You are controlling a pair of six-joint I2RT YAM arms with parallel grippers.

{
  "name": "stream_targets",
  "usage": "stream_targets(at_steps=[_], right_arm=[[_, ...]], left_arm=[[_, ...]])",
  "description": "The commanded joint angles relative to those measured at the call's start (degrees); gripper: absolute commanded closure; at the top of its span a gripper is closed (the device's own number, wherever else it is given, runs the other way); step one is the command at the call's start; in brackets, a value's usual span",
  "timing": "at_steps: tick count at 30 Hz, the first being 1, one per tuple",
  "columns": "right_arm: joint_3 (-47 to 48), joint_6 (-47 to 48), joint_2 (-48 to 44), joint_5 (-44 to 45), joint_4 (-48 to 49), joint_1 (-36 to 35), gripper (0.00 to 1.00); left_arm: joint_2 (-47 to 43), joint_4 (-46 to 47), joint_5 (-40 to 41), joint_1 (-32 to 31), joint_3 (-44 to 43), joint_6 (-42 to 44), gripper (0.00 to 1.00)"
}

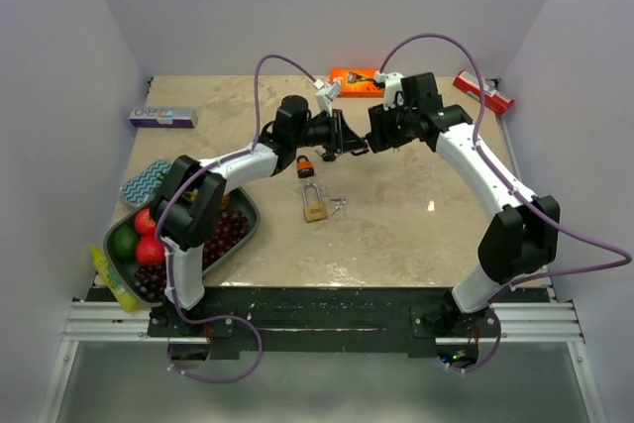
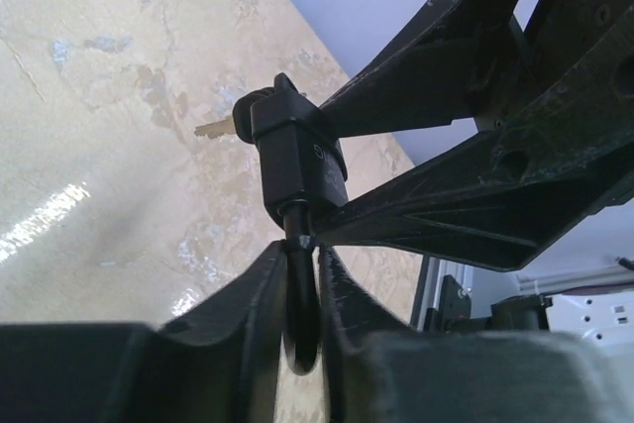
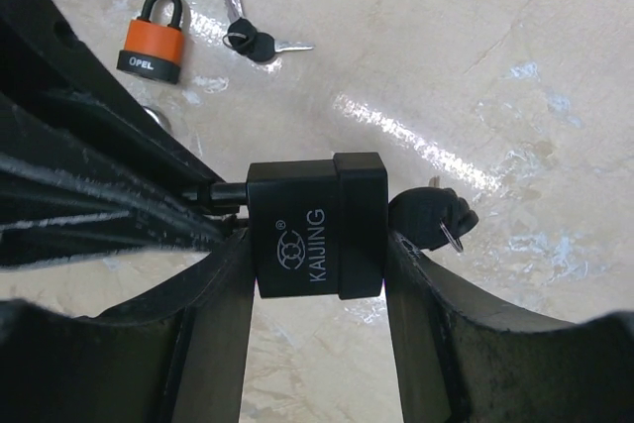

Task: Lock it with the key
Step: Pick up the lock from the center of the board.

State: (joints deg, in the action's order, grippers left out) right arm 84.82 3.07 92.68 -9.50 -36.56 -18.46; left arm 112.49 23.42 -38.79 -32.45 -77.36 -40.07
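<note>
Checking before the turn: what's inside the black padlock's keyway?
A black-headed key protrudes from the black padlock at its base; the blade is hidden inside, so depth cannot be seen.

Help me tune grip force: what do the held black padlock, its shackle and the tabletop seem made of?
Black padlock: matte black cover, likely plastic or rubber over metal; printed KAIJING lettering, no glare. Shackle: dark smooth rod, probably coated steel. Tabletop: glossy marble-look surface, beige veining with bright reflections; possibly laminate.

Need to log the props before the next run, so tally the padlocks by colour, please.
black padlock: 1
orange padlock: 1
brass padlock: 1
Total: 3
</note>
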Motion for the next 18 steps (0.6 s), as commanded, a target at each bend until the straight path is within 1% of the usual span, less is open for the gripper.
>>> stream_targets(at_steps=[1, 2, 3, 4, 6, 7, 8, 9, 10, 11, 12, 13, 14, 15, 16, 18], right_arm=[[0.79, -1.66, -4.18, -0.17, 5.18, -0.35, 1.0], [0.7, -1.66, -4.18, -0.43, 5.18, -0.35, 1.0], [0.7, -1.66, -4.09, -2.26, 5.18, -0.35, 1.0], [0.79, -1.49, -4.0, -3.15, 4.4, -0.35, 0.89], [2.28, -0.09, -4.09, -5.95, 1.33, 0.17, 0.63], [2.81, 1.57, -4.53, -7.19, 0.53, 0.52, 0.31], [3.07, 2.72, -4.97, -8.59, -0.09, 2.01, 0.2], [3.34, 3.69, -5.32, -12.7, -1.75, 3.07, 0.12], [3.69, 6.31, -5.93, -15.61, -2.81, 4.47, 0.07], [4.65, 7.64, -6.11, -17.9, -4.21, 7.53, 0.01], [5.27, 8.87, -6.29, -20.71, -6.84, 9.3, 0.01], [6.49, 12.97, -6.03, -26.22, -8.86, 10.8, 0.01], [7.02, 15.01, -5.85, -27.84, -10.62, 13.07, 0.01], [7.38, 16.34, -5.85, -27.68, -13.16, 13.71, 0.01], [7.82, 20.27, -6.02, -29.77, -14.67, 14.32, 0.01], [7.65, 27.3, -7.25, -32.42, -18.97, 15.56, 0.01]], left_arm=[[-0.6, 2.5, -0.59, -0.25, -0.86, 0.08, 0.93], [-0.69, 2.86, -1.02, -0.25, -0.86, -0.18, 1.0], [-0.78, 3.38, -1.99, -0.25, -0.95, -0.18, 1.0], [-0.86, 3.82, -2.61, -0.34, -0.95, -0.18, 1.0], [-1.13, 3.56, -4.71, -0.16, -1.47, 0.96, 1.0], [-1.65, 3.13, -5.33, -0.16, -1.56, 2.27, 1.0], [-2.09, 2.78, -5.94, -0.07, -1.48, 3.33, 1.0], [-2.53, 2.6, -7.34, 0.28, -1.3, 4.38, 1.0], [-3.58, 2.42, -8.05, 0.37, -0.78, 6.83, 1.0], [-4.11, 2.33, -8.93, 0.71, -0.51, 8.16, 1.0], [-4.73, 1.81, -10.68, 0.89, -0.42, 9.74, 1.0], [-5.43, 0.76, -12.0, 1.07, -0.51, 12.88, 1.0], [-5.87, 0.58, -13.49, 1.07, -0.42, 14.22, 1.0], [-6.31, 0.49, -16.29, 1.16, -0.33, 15.54, 1.0], [-7.01, 0.49, -17.71, 1.16, -0.07, 17.38, 1.0], [-7.72, 0.84, -21.4, 1.07, 0.02, 18.1, 1.0]])
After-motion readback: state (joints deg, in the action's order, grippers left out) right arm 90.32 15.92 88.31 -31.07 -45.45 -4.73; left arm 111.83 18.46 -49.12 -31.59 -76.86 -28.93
